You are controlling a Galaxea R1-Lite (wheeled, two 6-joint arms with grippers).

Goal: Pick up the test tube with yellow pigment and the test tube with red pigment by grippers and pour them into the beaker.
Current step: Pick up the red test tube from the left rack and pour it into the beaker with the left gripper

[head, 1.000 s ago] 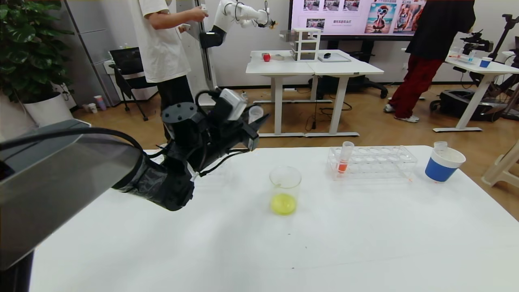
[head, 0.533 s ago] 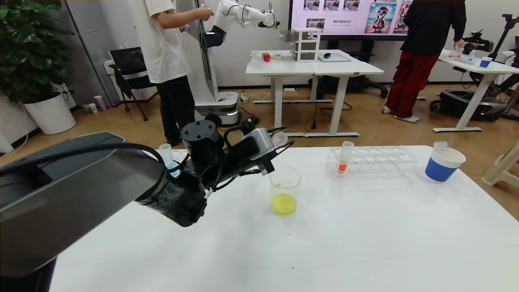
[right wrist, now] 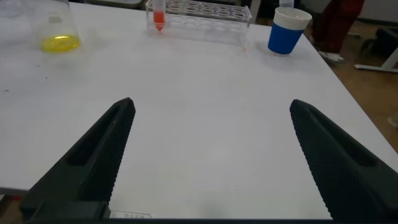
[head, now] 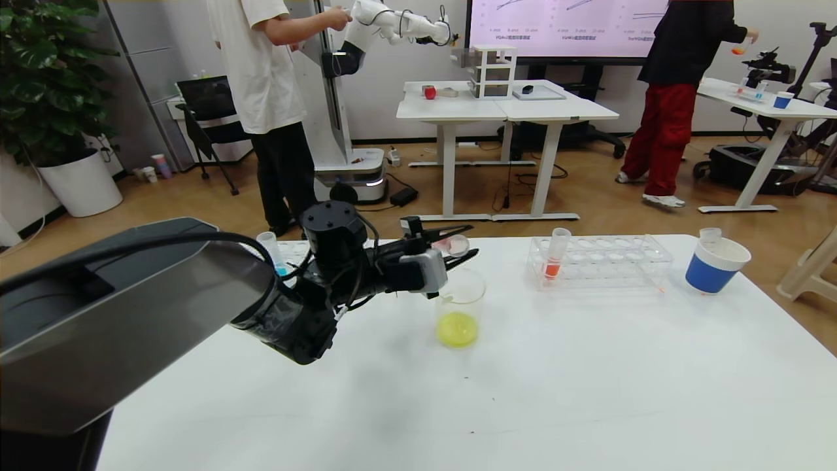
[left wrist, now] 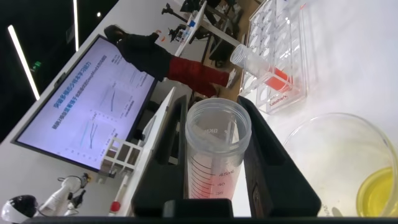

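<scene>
White table (head: 588, 392): beaker (head: 460, 306) already holds yellow liquid; left gripper (head: 458, 247) clamps tube beside its rim; red tube (head: 556, 254) in rack, unpoured; right gripper (right wrist: 211, 149) gapes, idle.

White desks (head: 507, 108) stand on a wooden floor (head: 588, 190) before a wall screen (head: 562, 26), beside a potted plant (head: 46, 85).
</scene>
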